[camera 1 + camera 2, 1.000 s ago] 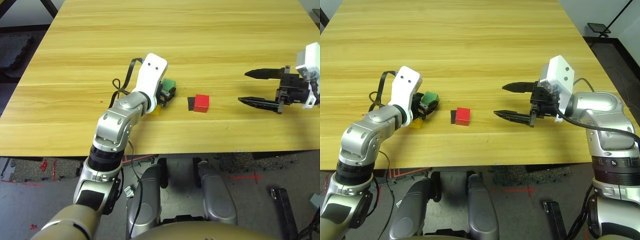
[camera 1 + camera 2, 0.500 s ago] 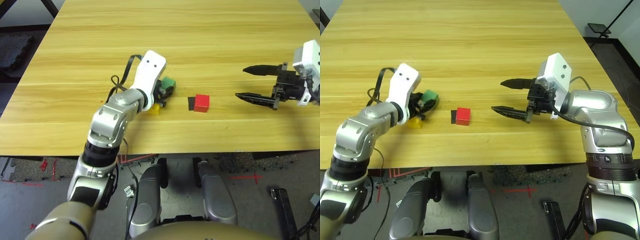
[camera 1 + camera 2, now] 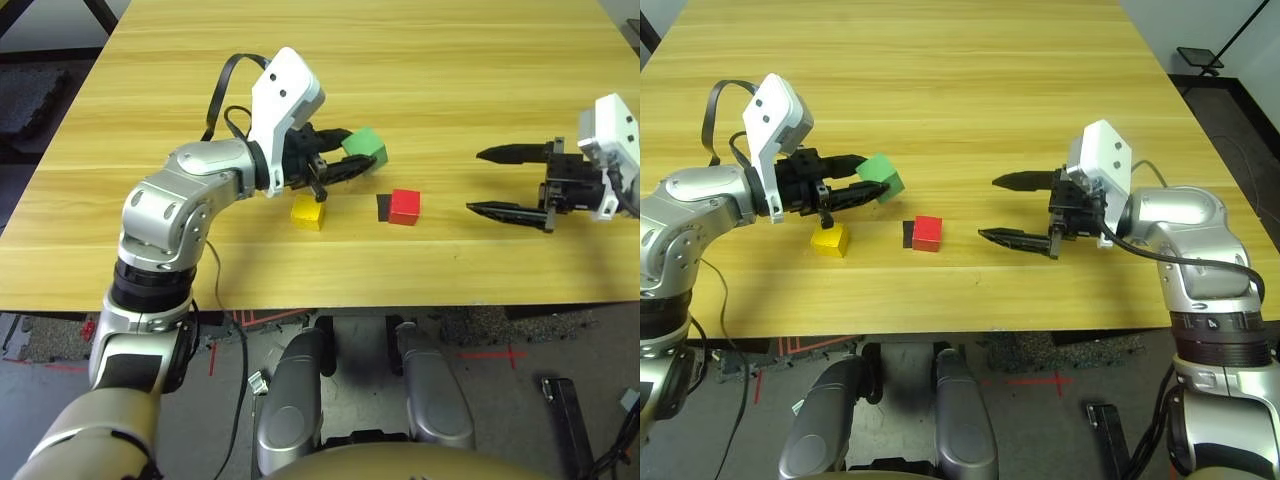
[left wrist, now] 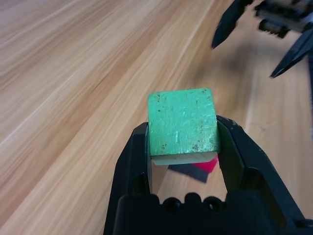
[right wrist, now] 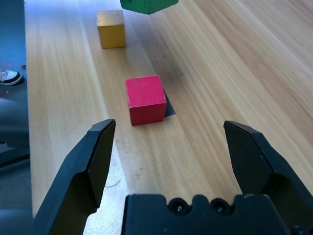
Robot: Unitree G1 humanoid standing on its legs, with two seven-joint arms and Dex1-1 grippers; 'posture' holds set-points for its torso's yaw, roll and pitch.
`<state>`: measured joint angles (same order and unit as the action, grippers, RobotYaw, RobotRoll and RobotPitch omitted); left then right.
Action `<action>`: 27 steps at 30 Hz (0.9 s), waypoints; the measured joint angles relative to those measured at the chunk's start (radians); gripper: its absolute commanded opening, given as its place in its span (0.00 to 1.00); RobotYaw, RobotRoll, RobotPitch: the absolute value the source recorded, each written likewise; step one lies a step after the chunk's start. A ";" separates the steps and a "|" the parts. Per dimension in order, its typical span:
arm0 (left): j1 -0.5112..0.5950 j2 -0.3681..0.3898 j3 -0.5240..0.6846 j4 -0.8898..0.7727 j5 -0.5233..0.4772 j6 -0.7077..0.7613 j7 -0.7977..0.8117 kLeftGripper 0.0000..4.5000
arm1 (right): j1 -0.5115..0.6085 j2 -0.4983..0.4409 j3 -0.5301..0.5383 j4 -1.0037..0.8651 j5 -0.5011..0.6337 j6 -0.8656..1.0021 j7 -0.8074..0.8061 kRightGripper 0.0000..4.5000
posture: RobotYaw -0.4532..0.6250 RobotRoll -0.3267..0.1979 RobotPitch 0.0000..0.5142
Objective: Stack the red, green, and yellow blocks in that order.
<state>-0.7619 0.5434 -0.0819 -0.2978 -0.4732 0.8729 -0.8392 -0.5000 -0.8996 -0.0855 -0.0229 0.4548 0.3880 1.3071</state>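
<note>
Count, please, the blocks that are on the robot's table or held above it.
3: the green block is between the left gripper's fingers, the yellow block and red block are on the table.

Bright, even light covers the table (image 3: 420,80) in the 2 eye views, while the floor (image 3: 510,420) below is dimmer, and a soft shadow lies near the right gripper (image 3: 472,181). In the right wrist view, pale glare whitens the wood beside the yellow block (image 5: 111,29), and the red block (image 5: 145,100) has a bright top and darker front.
</note>
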 measured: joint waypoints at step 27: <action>-0.105 -0.139 -0.251 0.285 0.187 -0.323 -0.177 0.45 | 0.075 -0.053 -0.045 -0.104 0.071 0.071 -0.004 1.00 | 0.58 0.77 0.57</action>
<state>-0.8669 0.4039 -0.3331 -0.0129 -0.2865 0.5496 -1.0160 -0.4254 -0.9524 -0.1310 -0.1268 0.5254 0.4592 1.3031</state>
